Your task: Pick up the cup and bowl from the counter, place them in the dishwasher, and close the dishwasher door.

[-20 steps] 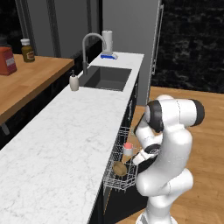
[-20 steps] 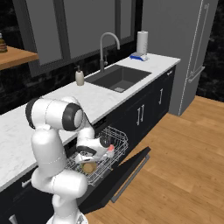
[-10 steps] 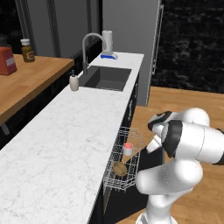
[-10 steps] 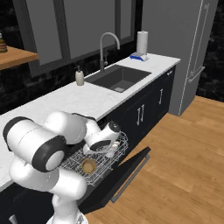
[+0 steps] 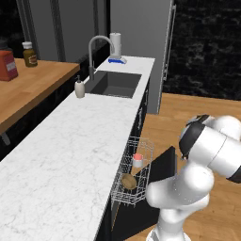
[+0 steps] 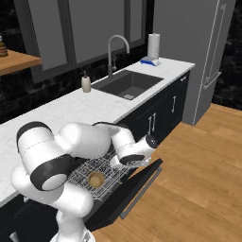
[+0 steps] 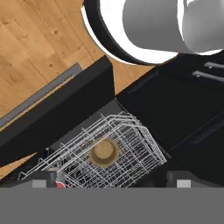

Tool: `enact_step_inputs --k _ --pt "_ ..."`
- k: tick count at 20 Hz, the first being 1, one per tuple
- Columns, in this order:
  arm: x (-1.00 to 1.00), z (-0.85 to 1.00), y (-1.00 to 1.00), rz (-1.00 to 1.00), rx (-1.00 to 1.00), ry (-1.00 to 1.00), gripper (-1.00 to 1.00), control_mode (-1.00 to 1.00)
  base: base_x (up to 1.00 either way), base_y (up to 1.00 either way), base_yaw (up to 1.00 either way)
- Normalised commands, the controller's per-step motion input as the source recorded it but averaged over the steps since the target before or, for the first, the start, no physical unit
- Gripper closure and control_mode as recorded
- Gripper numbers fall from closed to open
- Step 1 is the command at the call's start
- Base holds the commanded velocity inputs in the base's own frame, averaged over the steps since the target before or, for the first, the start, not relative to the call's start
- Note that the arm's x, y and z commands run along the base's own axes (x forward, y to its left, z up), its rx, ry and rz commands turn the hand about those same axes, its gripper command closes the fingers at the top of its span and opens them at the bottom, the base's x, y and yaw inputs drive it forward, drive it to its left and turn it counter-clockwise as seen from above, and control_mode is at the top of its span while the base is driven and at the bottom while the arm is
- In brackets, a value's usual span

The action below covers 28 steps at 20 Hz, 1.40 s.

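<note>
Dishwasher (image 5: 141, 197) sits under the counter (image 5: 70, 155), its wire rack (image 5: 134, 172) pulled out over the lowered dishwasher door (image 5: 164, 167). Bowl (image 5: 128, 181) lies in the rack, brown, open side up in the hand view (image 7: 104, 152). Cup (image 5: 137, 160) stands in the same rack just behind the bowl, red top up, the 2 close together but whether they touch I cannot tell. From the right base view the bowl (image 6: 96, 179) sits in the rack (image 6: 101, 170) and the door (image 6: 132, 186) hangs open, tilted down toward the wood floor (image 6: 198, 189).

Gripper (image 7: 111, 178) hovers out past the side of the rack with its 2 fingertips (image 7: 43, 178) spread wide, nothing between them, the bowl off to one side in the rack. The arm's wrist (image 6: 134, 151) hangs over the far end of the rack in the right base view; the fingers themselves are hard to make out there.

Farther along the counter: sink (image 5: 113, 84) with faucet (image 5: 96, 47), a beige soap bottle (image 5: 80, 88) beside it, a paper towel roll (image 5: 116, 45) at the far end. Wooden shelf (image 5: 28, 89) on the left holds a red box (image 5: 7, 65) and a jar (image 5: 29, 54).
</note>
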Motion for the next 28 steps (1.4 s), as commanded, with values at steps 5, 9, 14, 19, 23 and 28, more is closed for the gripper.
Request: enact_step_inputs --k 5,9,14,19,23,28 --pt "-0.11 0.0 -1.0 -0.2 0.37 0.06 -1.0 -1.0 0.0 0.0 0.0" --pt "-0.01 -0.19 -0.85 -0.24 0.4 0.12 -1.0 -1.0 0.0 0.0 0.0" --pt "0.0 -0.74 -0.32 -0.24 0.32 0.11 -1.0 -1.0 0.0 0.0 0.0" --pt "0.0 -1.0 -0.11 -0.15 0.33 0.12 -1.0 -1.0 0.0 0.0 0.0" --pt "0.12 -0.9 -0.32 -0.06 0.37 0.06 -1.0 -1.0 0.0 0.0 0.0" --pt "0.48 -0.77 -0.23 -0.01 0.4 0.11 -1.0 -1.0 0.0 0.0 0.0"
